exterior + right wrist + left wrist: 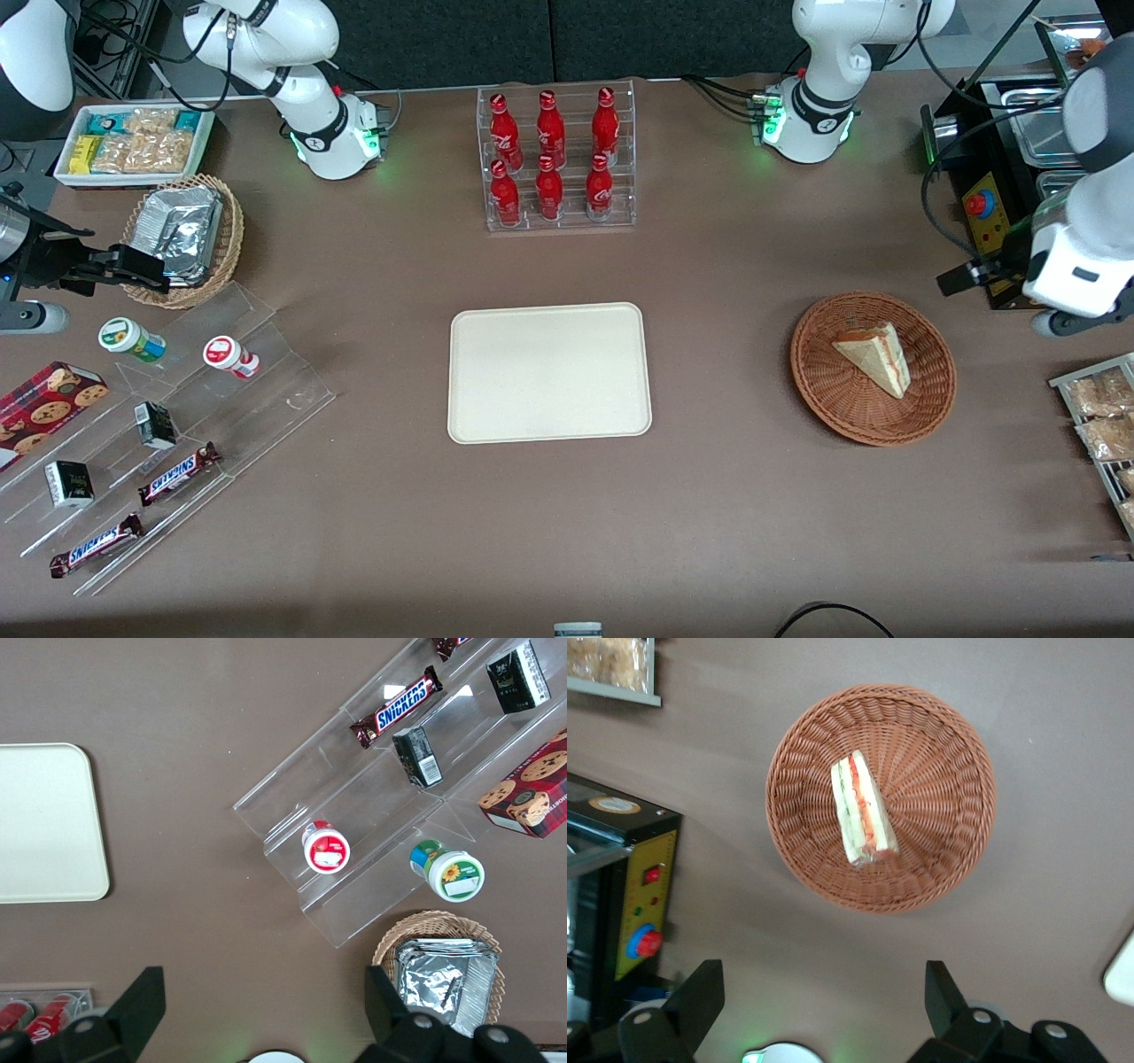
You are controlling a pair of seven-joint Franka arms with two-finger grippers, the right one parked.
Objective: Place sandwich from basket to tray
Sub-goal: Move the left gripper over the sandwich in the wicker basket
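Barely begun: sandwich (873, 356) lying in basket (824, 390), tray (549, 372) bare. Claw (824, 1005) released, held off desk, clear of basket. Grasp, carry, drop all left.

"SNICKERS" is printed on two brown chocolate bars (179, 474) (96, 545) lying on the clear acrylic stepped display stand (190, 416); no other text is legible.

We see the tool (824, 1005) only as two dark fingertips cut by the wrist picture's edge, the tray (1122, 973) only as one pale corner there, the sandwich's (863, 811) underside hidden against the basket (930, 735)
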